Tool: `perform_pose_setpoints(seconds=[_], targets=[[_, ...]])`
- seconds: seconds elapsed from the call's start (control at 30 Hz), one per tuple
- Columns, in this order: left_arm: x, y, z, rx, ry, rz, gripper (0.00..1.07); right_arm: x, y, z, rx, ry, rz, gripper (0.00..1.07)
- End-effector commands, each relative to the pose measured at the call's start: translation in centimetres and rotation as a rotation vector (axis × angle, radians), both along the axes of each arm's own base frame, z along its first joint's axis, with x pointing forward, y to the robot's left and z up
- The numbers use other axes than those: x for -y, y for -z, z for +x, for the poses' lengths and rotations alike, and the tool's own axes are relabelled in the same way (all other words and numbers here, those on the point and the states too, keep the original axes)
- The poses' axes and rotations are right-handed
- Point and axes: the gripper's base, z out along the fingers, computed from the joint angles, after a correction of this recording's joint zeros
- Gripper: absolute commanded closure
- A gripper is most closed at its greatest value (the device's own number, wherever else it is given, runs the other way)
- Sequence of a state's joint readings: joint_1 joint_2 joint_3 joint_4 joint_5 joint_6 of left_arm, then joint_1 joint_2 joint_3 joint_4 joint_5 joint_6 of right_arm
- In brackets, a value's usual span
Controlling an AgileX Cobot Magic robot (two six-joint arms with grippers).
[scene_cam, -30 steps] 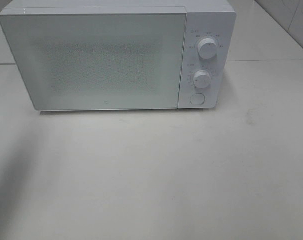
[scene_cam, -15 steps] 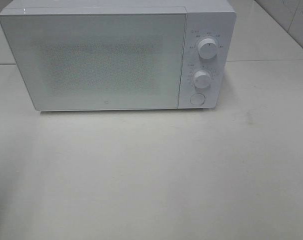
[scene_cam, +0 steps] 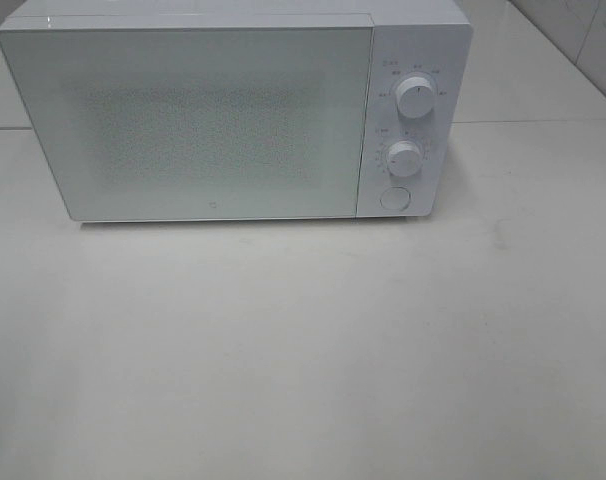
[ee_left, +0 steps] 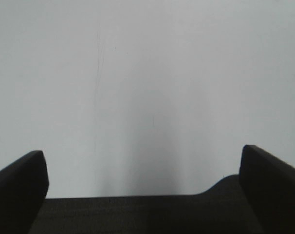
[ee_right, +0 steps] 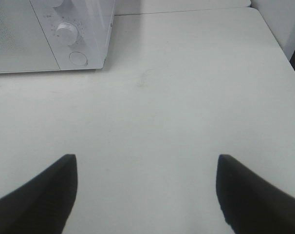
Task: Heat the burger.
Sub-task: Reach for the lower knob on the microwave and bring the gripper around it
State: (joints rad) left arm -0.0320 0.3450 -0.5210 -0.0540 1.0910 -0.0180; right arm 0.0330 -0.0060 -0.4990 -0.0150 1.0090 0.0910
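Note:
The burger is not in view in any frame. A white microwave [scene_cam: 233, 110] stands at the back of the white table [scene_cam: 303, 340] with its door [scene_cam: 183, 120] shut. It has two round knobs [scene_cam: 415, 96] and a round button [scene_cam: 394, 198] on its right panel. Neither arm shows in the exterior high view. My left gripper [ee_left: 142, 168] is open and empty above bare table. My right gripper [ee_right: 146, 170] is open and empty, off the microwave's right front corner [ee_right: 89, 48].
The table's right edge [ee_right: 284, 48] runs close to a tiled wall [scene_cam: 583, 40]. A seam in the table runs behind the microwave at the right [scene_cam: 533, 121].
The dark shadow at the left front of the table one second ago has faded away. The microwave has not moved.

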Motion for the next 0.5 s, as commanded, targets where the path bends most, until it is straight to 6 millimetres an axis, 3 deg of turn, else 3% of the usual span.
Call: perform_pose_setpoints(seconds=[0.03, 0.5], targets=[[-0.1, -0.3, -0.8, 0.079, -0.003, 0.006, 0.07, 0.0, 0.0, -0.3, 0.037, -0.003, -0.008, 0.32], [0.1, -0.7, -4.4, 0.308, 0.009, -0.032, 0.07, 0.0, 0.0, -0.3, 0.037, -0.003, -0.008, 0.32]])
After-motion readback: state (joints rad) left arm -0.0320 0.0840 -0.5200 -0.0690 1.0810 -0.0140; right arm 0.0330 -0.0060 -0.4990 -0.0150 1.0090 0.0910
